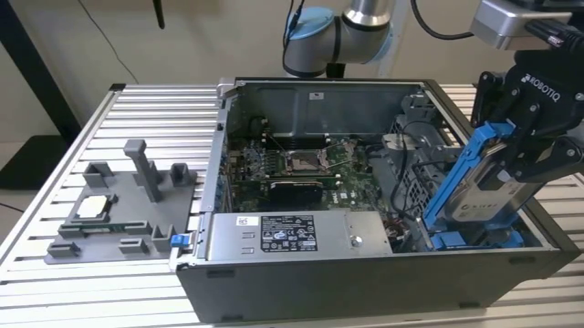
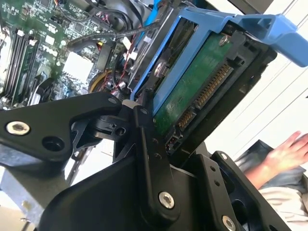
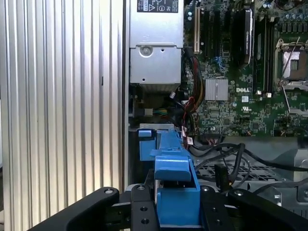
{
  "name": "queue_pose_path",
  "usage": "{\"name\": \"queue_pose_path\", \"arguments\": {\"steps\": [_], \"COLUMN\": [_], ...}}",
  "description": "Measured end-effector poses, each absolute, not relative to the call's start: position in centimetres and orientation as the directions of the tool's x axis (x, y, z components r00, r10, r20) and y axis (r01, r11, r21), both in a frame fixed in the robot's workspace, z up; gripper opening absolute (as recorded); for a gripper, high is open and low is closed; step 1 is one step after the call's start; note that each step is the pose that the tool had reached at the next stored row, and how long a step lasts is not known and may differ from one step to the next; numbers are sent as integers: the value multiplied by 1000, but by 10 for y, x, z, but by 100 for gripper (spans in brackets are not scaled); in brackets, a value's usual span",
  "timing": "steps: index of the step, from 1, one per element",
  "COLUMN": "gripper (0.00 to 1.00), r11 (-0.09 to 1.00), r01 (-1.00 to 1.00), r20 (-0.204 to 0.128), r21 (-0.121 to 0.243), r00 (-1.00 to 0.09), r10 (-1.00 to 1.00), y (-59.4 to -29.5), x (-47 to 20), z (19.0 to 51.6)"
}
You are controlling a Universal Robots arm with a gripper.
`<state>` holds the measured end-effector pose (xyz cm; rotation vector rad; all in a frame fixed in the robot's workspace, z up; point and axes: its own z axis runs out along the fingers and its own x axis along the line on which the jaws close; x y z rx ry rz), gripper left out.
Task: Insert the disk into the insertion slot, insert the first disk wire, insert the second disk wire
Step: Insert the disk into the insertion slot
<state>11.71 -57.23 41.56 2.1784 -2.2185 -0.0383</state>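
While I hang over the open case (image 1: 365, 287) at its three o'clock side in the exterior view, my pincer (image 1: 522, 158) is clenched on the disk (image 1: 482, 203), holding it by its broad flat faces. The disk stands steeply tilted, its upper end toward one o'clock and its lower end dipping inside the case toward seven o'clock. That lower end sits just above the slot (image 1: 461, 240), whose blue rails show in the case's four o'clock corner. I cannot tell whether the disk touches those rails. In the second wrist view the disk's green circuit-board side and its row of connector pins face the camera, and one of my black fingers (image 2: 144, 130) shows beside the frame. A person's hand (image 2: 288, 154) shows blurred beyond the disk in that view. In the first wrist view the blue end of the frame sits between my fingers, with a blue part of the slot just past it. Beside the slot, at the case's six o'clock, lies the grey power supply (image 1: 292, 236). The motherboard (image 1: 351, 184) fills the middle of the case, its CPU socket (image 1: 301, 161) open. The case rests on a slatted metal bench (image 1: 55, 287), and at the case's nine o'clock a grey fixture (image 1: 137, 219) lies on the slats.
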Motion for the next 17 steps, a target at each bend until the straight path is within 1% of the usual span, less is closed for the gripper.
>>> {"name": "queue_pose_path", "arguments": {"steps": [17], "gripper": [0], "r11": [18], "r01": [-999], "r20": [5], "r21": [40], "r00": [-18], "r10": [-1000], "y": [-572], "x": [119], "z": [390]}}
